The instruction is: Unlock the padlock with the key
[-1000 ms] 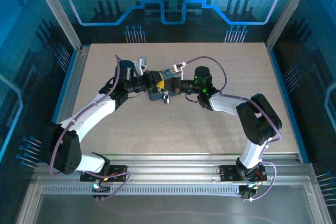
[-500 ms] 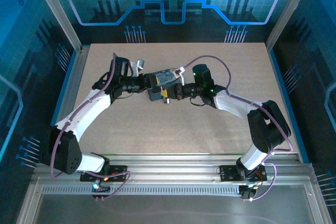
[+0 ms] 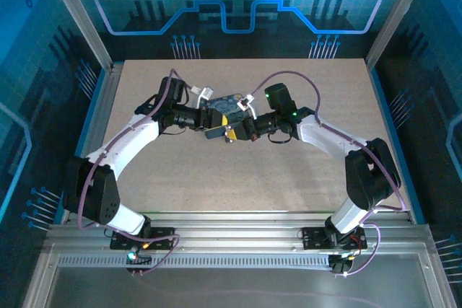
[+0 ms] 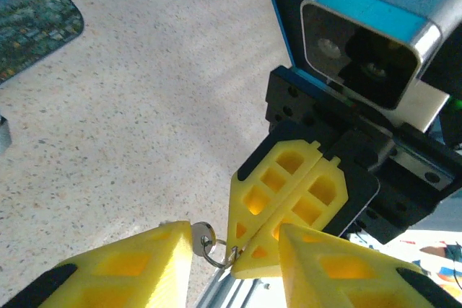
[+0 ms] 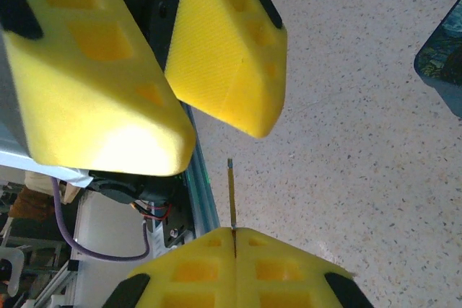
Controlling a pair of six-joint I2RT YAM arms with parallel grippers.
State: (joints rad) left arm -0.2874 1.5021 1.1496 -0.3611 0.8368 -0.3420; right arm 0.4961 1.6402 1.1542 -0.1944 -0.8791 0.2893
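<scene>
My right gripper (image 5: 233, 234) is shut on the key (image 5: 231, 192), whose thin blade sticks out edge-on from the pinched tips. In the left wrist view those shut yellow tips (image 4: 289, 203) sit between my left gripper's (image 4: 234, 236) spread fingers (image 4: 115, 268). A key ring (image 4: 214, 252) hangs from the tips, and a small silver disc (image 4: 201, 237) on it lies against the left finger. In the top view both grippers meet at mid-table, left (image 3: 216, 117) and right (image 3: 234, 133). I cannot make out the padlock.
A dark picture mat (image 3: 227, 102) lies just behind the grippers, also seen at the edge of the wrist views as the mat (image 4: 29, 19) and mat (image 5: 444, 55). Bare speckled tabletop (image 3: 289, 171) spreads all around. The aluminium rail (image 3: 238, 221) runs along the near edge.
Both wrists have shifted slightly away from the mat. The right arm's elbow swung out to the right. A small silver thing below the grippers still shows.
</scene>
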